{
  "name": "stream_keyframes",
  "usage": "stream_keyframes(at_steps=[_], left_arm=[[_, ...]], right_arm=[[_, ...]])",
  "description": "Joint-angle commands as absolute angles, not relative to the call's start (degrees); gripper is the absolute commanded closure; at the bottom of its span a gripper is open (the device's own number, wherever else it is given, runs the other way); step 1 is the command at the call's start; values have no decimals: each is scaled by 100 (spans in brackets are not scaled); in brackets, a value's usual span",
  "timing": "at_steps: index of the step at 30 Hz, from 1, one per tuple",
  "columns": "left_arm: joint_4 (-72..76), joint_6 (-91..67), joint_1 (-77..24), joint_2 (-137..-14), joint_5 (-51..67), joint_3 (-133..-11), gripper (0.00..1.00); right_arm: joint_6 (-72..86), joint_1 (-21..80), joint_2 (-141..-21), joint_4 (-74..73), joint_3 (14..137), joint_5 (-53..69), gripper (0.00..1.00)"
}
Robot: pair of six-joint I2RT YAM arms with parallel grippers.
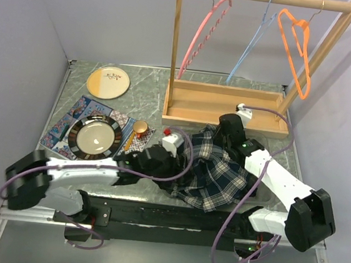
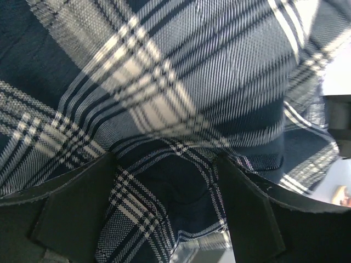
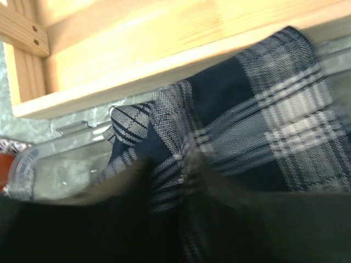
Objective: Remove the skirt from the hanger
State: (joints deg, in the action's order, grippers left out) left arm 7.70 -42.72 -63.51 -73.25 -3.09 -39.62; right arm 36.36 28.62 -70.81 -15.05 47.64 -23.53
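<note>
skirt, from above: plaid skirt (image 1: 218,174) lies rumpled over a clear plastic bin, between the two pincers and touching both.
left arm, from above: stretched low across the near edge, left pincer (image 1: 160,158) at the skirt's left border.
right arm, from above: folded back over the cloth, right pincer (image 1: 226,127) pointing down at the skirt's far edge, just in front of the wooden rack (image 1: 228,106).
skirt, left wrist view: the cloth fills the view and sags into the gap between the fingers (image 2: 77,213).
left pincer, left wrist view: jaws spread wide, cloth between them but not pinched.
skirt, right wrist view: dark plaid runs from directly under the pincer out to its right.
right pincer, right wrist view: blurred; a fold sits between the jaws, but whether they are clamped on it cannot be told.
clear plastic piece (image 3: 55,150), right wrist view: left of the pincer, part of the bin.
handling, judged: light, limp, non-fragile cloth that will drape and drag; best pinched at a thick fold or the waistband.
</note>
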Motion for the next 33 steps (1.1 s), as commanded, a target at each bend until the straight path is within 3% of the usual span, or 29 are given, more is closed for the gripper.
stream_keyframes(at_steps=[1,2,3,11,17,22,26,33], left_arm=[[1686,-4237,-6644,-8022,-509,-4394,20],[1740,-4210,-6679,-8129,-605,-4490,20],[1775,-4193,-6732,-8226,-641,-4535,20],[1583,-4175,-6864,-8850,-1221,-4966,20],[1538,-4403,-6899,-8894,-1722,-4852,18],[1301,-4701,-6899,-9255,-1933,-4957,18],[871,-4808,-6908,-9316,-2127,-5159,16],[-588,-4623,-6970,-8413,-2470,-5931,14]], right_arm=[[3340,2839,-6698,-1142,4676,-2382,79],[3322,2839,-6628,-1212,4676,-2417,94],[3305,2839,-6523,-1256,4667,-2382,100],[3629,2909,-4695,-2231,4457,-2119,100],[4560,3015,-3833,-2531,3219,-1811,100],[5334,3050,-4209,-1900,1996,-1495,100],[5519,3059,-5096,-1635,1784,-1608,100],[5528,3059,-5089,-1327,1644,-1907,100]])
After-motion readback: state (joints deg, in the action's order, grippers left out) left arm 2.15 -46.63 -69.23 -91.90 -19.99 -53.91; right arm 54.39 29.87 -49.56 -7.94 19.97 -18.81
